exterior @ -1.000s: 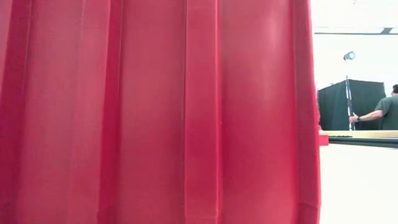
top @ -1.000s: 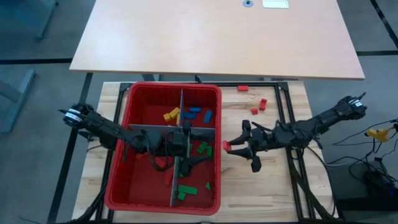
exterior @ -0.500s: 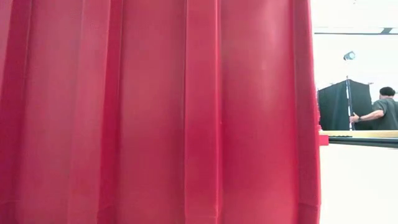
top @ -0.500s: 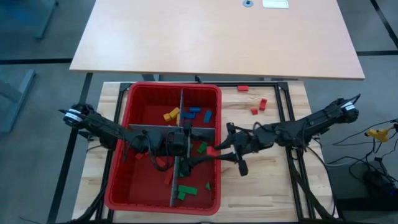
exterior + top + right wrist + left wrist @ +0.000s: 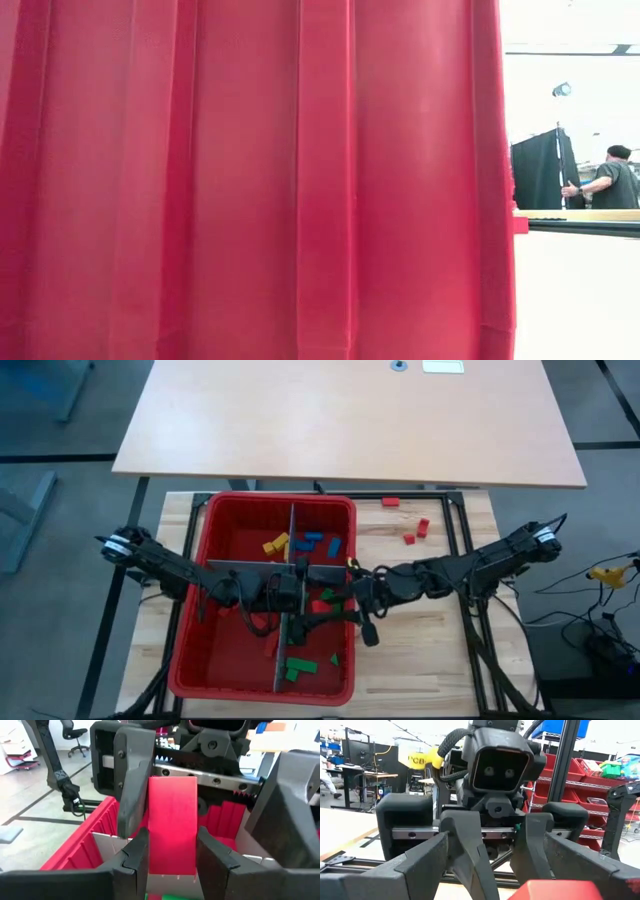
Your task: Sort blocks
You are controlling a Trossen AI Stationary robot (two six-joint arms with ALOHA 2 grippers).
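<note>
Right claw (image 5: pixel 338 603) is over the right half of the red bin (image 5: pixel 205 530), clamped on a red block (image 5: pixel 172 830) (held upright between its fingers in the right wrist view). Left claw (image 5: pixel 300 605) sits mid-bin above the grey dividers (image 5: pixel 292 530), fingers spread wide, gripping nothing. Other blocks (image 5: pixel 322 542) lie sorted in the bin compartments; three red ones (image 5: pixel 410 532) remain on the counter (image 5: pixel 480 660) right of the bin.

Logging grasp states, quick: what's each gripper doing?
Left gripper: open, above the red plastic bin.
Right gripper: shut on a small red rectangular block.
</note>
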